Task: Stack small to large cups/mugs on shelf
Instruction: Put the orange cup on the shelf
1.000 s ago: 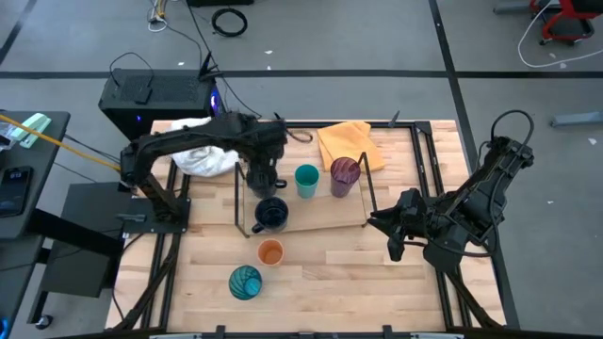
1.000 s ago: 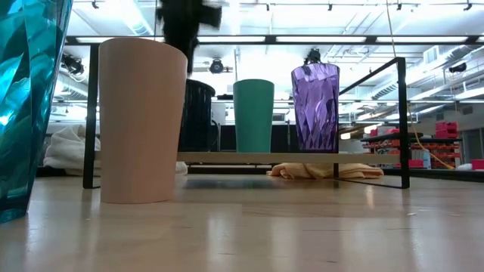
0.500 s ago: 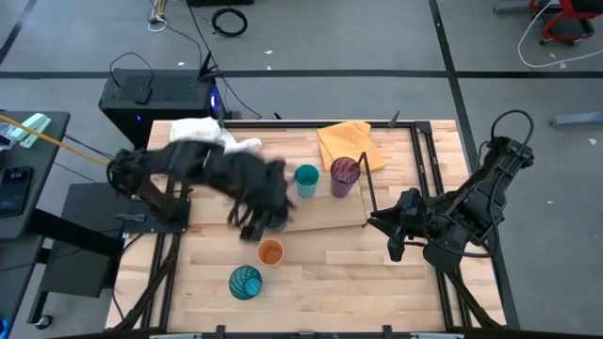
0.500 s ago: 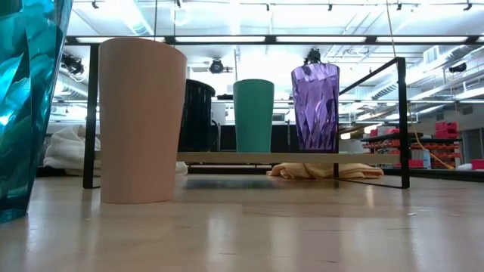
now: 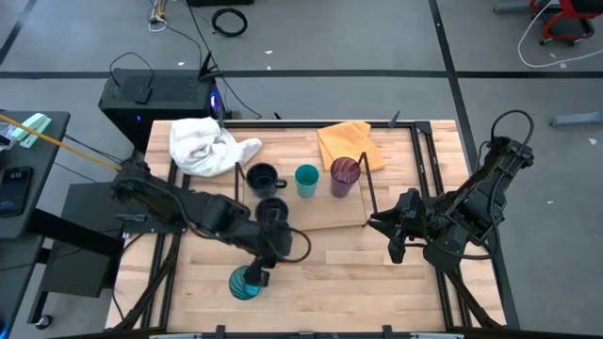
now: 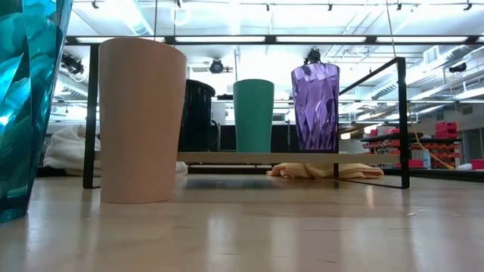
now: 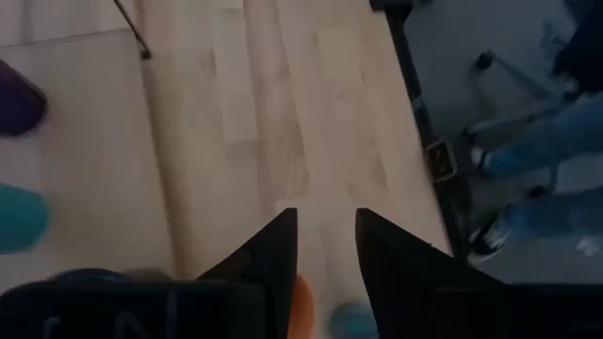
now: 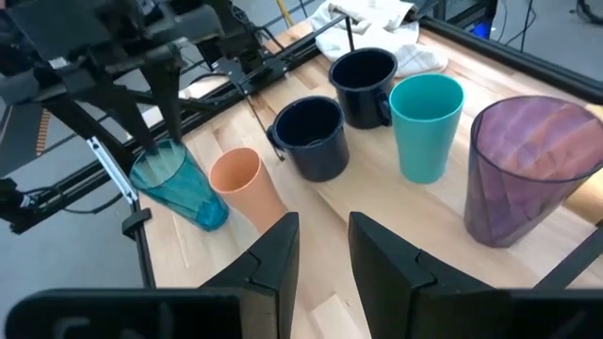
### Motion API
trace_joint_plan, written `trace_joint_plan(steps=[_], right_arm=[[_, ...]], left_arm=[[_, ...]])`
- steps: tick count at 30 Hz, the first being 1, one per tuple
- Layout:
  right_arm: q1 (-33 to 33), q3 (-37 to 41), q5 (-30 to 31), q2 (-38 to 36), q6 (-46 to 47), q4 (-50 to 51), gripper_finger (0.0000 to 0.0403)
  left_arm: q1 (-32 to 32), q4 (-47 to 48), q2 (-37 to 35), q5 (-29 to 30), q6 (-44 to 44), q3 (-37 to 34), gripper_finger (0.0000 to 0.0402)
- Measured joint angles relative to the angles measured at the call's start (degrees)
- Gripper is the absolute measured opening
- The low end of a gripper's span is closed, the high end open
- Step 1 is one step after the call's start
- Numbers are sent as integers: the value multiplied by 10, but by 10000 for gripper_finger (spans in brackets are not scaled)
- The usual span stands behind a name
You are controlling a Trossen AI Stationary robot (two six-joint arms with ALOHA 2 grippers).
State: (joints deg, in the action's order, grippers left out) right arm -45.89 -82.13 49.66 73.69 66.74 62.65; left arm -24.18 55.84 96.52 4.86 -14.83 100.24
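Observation:
The shelf point(image 5: 325, 212) bears two navy mugs point(image 5: 259, 176) point(image 5: 273, 212), a teal cup point(image 5: 306, 179) and a purple tumbler point(image 5: 344, 174), each standing on its base. On the table nearer me stand the orange cup point(image 8: 247, 184) and the patterned teal tumbler point(image 5: 243, 282). In the high view my left arm hides the orange cup. My left gripper point(image 7: 325, 217) hovers open above these two, holding nothing. My right gripper point(image 8: 323, 221) waits open off the shelf's right end, also with nothing in it.
A white cloth point(image 5: 203, 146) and a yellow cloth point(image 5: 344, 141) lie by the table's far edge. Black wire rails point(image 5: 367, 202) stand at the shelf's ends. A person's legs point(image 7: 556, 160) show beyond the table in the left wrist view.
My left gripper has swung from above the far navy mug on the shelf toward the table's near edge, turning as it went. It now hangs over the orange cup and the teal tumbler. The mugs and cups have kept their places.

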Motion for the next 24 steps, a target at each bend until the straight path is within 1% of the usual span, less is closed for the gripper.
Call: trace_joint_plan(steps=[2,6,10,17,22,24], right_arm=[[0,0,-5,0,0,-1,103],[0,0,-9,0,0,-1,103],[0,0,-15,0,-5,-1,103],[0,0,-17,0,-9,-1,103],[0,0,-18,0,-10,-1,103],[0,0,-18,0,-9,-1,103]], left_arm=[[0,-17,-2,0,-25,-22,115],[8,-12,-1,2,-70,-49,110],[16,11,-1,-27,-111,-60,118],[18,5,3,-37,-123,-60,170],[23,20,42,-37,-131,-60,204],[23,28,57,-50,-131,-60,211]])
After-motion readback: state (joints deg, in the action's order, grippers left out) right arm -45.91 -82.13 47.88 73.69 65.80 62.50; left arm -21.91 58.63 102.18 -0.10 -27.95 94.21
